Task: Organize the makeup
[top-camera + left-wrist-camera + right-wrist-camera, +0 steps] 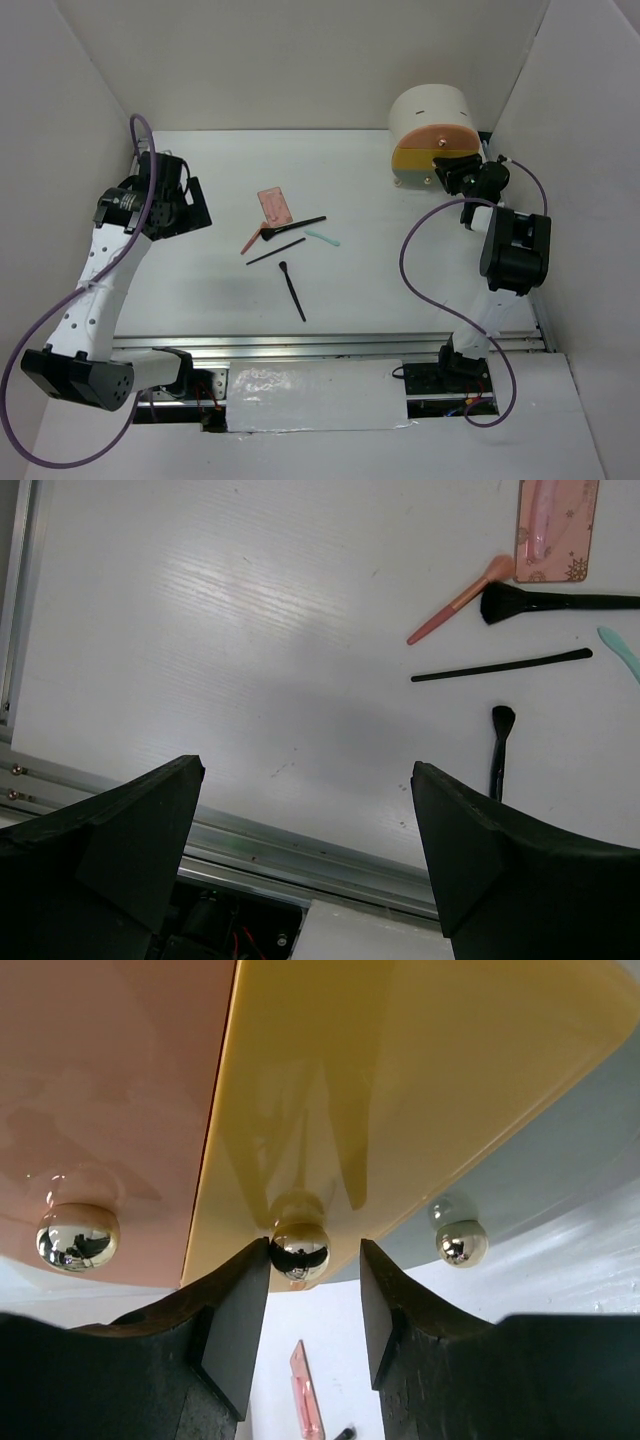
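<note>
Lying loose on the white desk [200, 285] beyond the spread left jaws: flat pink rectangular palette [273, 207], thin black brushes [293, 291], mint-green stick [322, 238]; nothing is judged stowed. The gold ball knob [298, 1250] of the yellow drawer front [400, 1080] is straddled, unclenched, by the right jaws.

Table [200, 290] holds palette [273, 206], brushes [293, 292], drawer unit [430, 120], perhaps pencil [276, 251].

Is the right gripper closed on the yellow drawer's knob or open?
Open. The right gripper straddles the gold knob on the yellow drawer front, with a gap visible on one side.
</note>
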Available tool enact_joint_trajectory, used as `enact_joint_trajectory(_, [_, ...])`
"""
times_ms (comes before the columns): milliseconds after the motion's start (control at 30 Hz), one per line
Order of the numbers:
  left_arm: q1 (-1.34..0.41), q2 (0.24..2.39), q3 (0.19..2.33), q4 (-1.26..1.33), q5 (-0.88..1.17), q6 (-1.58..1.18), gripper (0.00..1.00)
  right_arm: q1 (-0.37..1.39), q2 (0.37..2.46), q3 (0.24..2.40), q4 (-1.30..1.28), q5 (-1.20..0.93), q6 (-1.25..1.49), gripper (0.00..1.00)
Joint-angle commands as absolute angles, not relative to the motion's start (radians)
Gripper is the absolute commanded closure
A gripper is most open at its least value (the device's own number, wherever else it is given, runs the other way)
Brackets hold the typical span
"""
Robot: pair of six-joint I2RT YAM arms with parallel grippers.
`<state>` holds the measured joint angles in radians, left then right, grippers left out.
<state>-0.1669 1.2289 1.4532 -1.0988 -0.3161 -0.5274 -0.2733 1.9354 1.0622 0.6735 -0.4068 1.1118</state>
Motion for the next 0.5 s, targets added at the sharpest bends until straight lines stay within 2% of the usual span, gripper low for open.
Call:
enact_joint_trajectory(0, [-0.163, 1.235, 1.496, -1.094, -0.307, -0.526, 0.01, -0.276, 1.957, 1.104, 0.73, -0.413, 1.117, 0.52])
enact_joint_trajectory(300, [-0.163, 1.246, 1.488, -1.08, -0.296, -0.529, 0.01, -0.276, 1.979, 1.117, 0.756, -0.439, 1.15, 0.52])
enact_joint_trajectory(467, [-0.163, 1.25, 1.491, -1.075, -0.29, -0.529, 0.01, -0.275, 1.985, 1.105, 0.778, -0.443, 1.163, 0.62])
